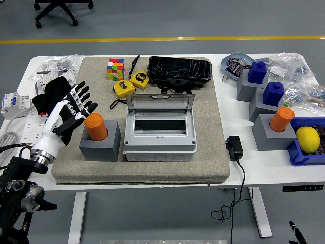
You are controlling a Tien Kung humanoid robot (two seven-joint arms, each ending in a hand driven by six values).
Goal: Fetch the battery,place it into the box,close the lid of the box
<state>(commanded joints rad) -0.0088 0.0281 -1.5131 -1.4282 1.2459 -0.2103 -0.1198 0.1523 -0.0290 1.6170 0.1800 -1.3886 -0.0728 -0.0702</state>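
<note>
An orange cylindrical battery (pixel 95 126) stands upright in a grey block holder (pixel 100 146) on the left of the beige mat. My left hand (pixel 80 105) comes in from the lower left, with fingers spread and empty. It hovers just left of and a little behind the battery, its fingertips close to it. The grey box (pixel 160 136) sits at the mat's middle, its clear lid (pixel 160 103) standing open at the back; the inside looks empty. Only a dark sliver of my right hand (pixel 296 231) shows at the lower right edge.
Two yellow tape measures (pixel 131 84), a colour cube (pixel 116 69) and a black case (pixel 179 71) lie behind the box. At the right are grey blocks with blue bottles (pixel 258 72), a second orange cylinder (pixel 282 119), a lemon (pixel 307 139) and a black adapter (pixel 234 147). Power strips lie far left.
</note>
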